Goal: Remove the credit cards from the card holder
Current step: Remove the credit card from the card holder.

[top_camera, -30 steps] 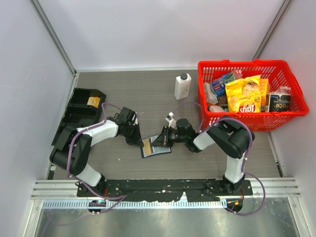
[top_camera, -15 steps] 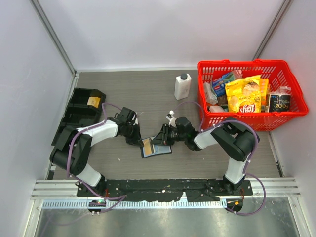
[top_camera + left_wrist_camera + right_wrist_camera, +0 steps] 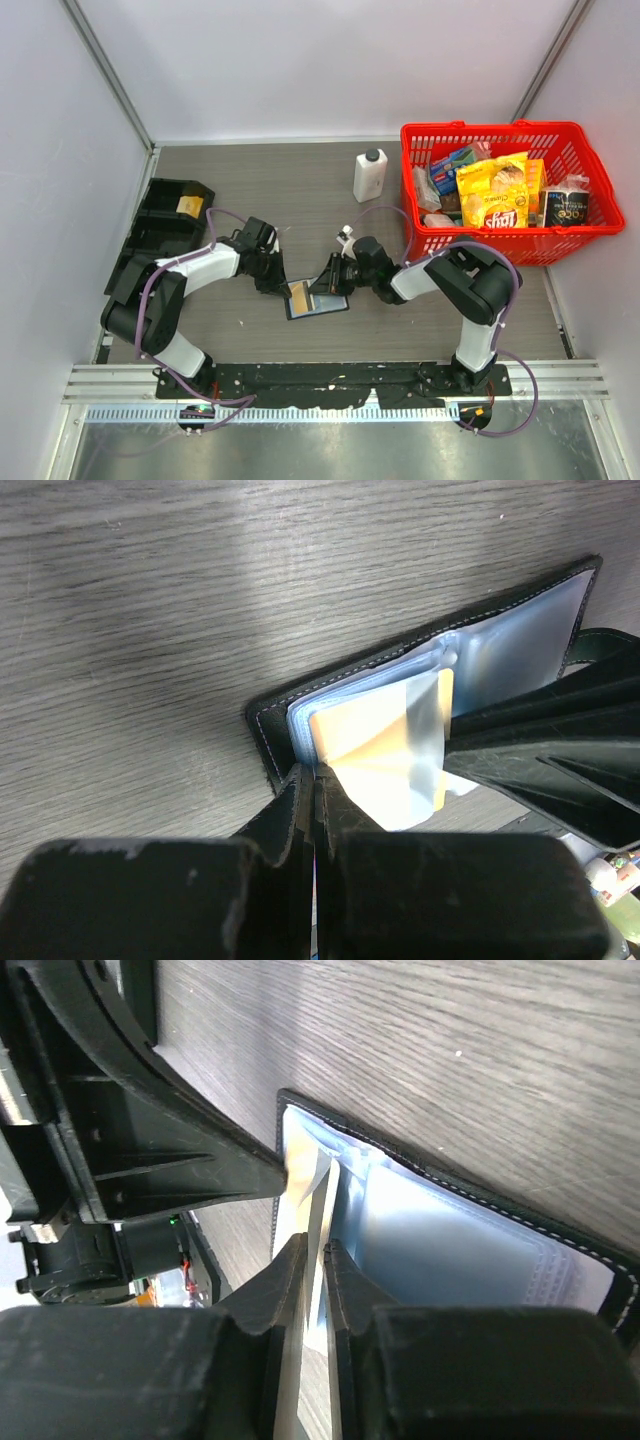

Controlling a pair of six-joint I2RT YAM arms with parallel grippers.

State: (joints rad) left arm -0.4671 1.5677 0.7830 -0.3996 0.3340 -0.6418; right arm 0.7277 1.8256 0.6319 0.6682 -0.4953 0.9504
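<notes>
Little has changed over the last second: seen from above, the right arm's wrist has crept slightly toward the left arm, while the card holder [image 3: 318,300] lies where it did, open on the table [image 3: 300,200] between the two arm tips. The left gripper [image 3: 275,283] has its fingers pressed almost together on the near edge of the card holder [image 3: 525,645], apparently to pin it down so that it does not slide or lift when something is pulled from it. The left wrist view shows this grip [image 3: 312,780] just beside a yellowish-orange card [image 3: 365,735], which sits partly out of its pocket under a translucent bluish layer. The right gripper [image 3: 328,283] comes in from the opposite side. Its fingers are closed to a narrow slit [image 3: 322,1250] around a thin pale sheet [image 3: 318,1185] standing up from the open card holder [image 3: 450,1250]. Whether that sheet is one of the light blue credit cards or a clear sleeve page cannot be told from these views. The opposed hold looks deliberate, one arm anchoring and the other drawing out. No card lies free on the table, so the removal seems to be at an early stage. The red basket [image 3: 470,243], white bottle [image 3: 369,176] and black tray [image 3: 165,200] stand well apart from the work.
</notes>
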